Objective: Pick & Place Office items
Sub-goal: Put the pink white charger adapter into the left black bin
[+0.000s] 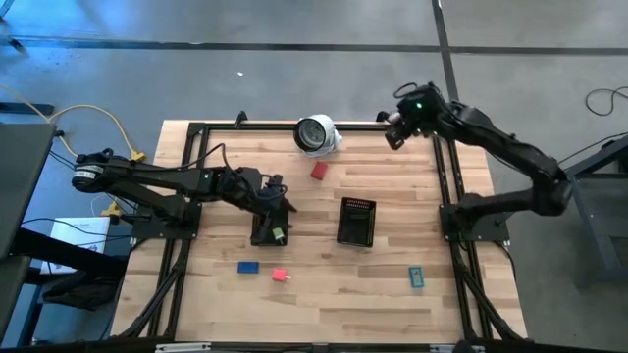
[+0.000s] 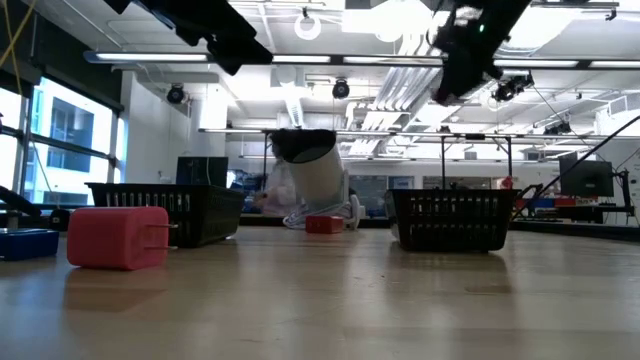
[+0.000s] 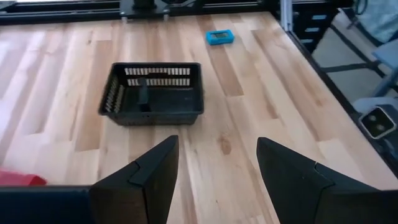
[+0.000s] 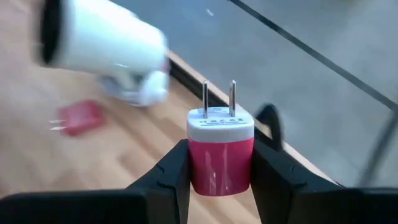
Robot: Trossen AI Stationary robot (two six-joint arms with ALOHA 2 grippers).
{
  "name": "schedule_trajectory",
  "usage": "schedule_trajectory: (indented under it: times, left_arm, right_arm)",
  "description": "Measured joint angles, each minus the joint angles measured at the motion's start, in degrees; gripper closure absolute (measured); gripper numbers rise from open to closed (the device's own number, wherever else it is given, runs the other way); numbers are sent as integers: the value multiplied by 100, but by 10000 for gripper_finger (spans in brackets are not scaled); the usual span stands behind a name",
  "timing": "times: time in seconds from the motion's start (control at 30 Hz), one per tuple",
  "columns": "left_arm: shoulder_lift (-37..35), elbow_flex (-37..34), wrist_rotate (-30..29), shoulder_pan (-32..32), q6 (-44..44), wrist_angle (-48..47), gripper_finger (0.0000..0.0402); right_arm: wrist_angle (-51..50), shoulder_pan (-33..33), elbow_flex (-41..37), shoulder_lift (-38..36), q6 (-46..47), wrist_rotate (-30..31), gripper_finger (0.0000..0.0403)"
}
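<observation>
Your right gripper (image 4: 221, 186), raised over the table's far right edge, pinches a pink plug (image 4: 221, 155) only by its lower sides, so a fast swing toward the tray (image 1: 356, 222) could drop it, while your left gripper (image 3: 217, 180) hangs open.

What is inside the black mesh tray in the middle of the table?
The left wrist view looks into the tray: one slim dark piece stands near its middle on an otherwise bare floor. The near wall hides the floor strip just behind it.
</observation>
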Motion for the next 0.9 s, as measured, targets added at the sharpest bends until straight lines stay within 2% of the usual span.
schedule_trajectory:
  times: [0.2,0.33,0.53,0.73,0.9]
  left_arm:
    - [0,0,-61,78,-58,0,193]
    - [0,0,-46,139,-81,0,193]
    - [0,0,-87,159,-50,-240,193]
    - [-29,-122,-210,309,-47,-380,193]
    - [-393,-649,-210,513,-179,-66,193]
  right_arm:
    - [99,939,-36,-547,320,-127,286]
    - [644,1679,-506,-787,529,-107,286]
    - [1462,2747,-1289,-904,663,517,286]
    - [3141,3686,-2217,-904,688,616,286]
    - [4617,4403,-2940,-910,522,1071,286]
